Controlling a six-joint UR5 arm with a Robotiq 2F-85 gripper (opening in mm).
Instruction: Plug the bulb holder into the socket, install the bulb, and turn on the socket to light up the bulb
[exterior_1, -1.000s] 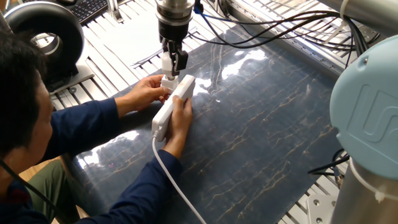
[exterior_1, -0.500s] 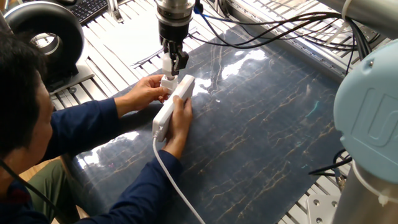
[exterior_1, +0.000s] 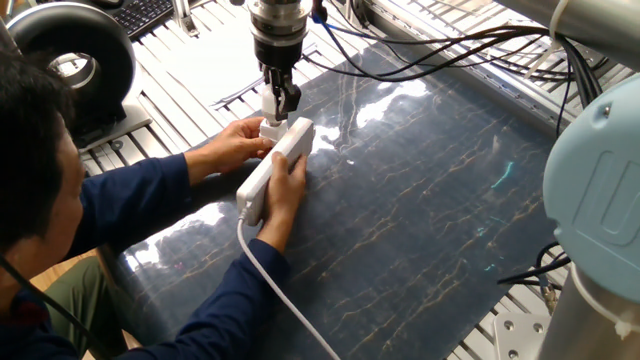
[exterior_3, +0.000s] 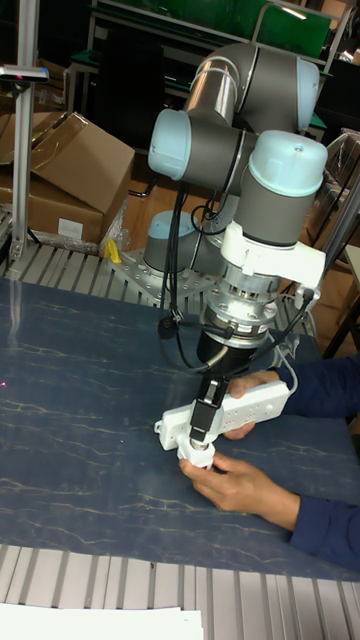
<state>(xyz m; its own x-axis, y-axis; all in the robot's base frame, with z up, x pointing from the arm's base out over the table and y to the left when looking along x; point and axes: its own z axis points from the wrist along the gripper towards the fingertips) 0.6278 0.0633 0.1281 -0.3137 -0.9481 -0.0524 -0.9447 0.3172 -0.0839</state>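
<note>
One robot arm, one power strip, one small white plug piece and two human hands share a dark marbled mat on a metal table. The gripper points straight down near the far left edge of the mat, its two dark fingers clenched on the bulb, of which only a narrow white body shows between them. Directly below it sits the bulb holder, a small white cube, touching the end of the socket. The socket is a long, slim white strip held at an angle, all of it raised off the mat, with a white cable running from its near end toward the bottom edge. A person in dark blue sleeves steadies things: one hand cups the holder, the other hand grips the strip along its side.
</note>
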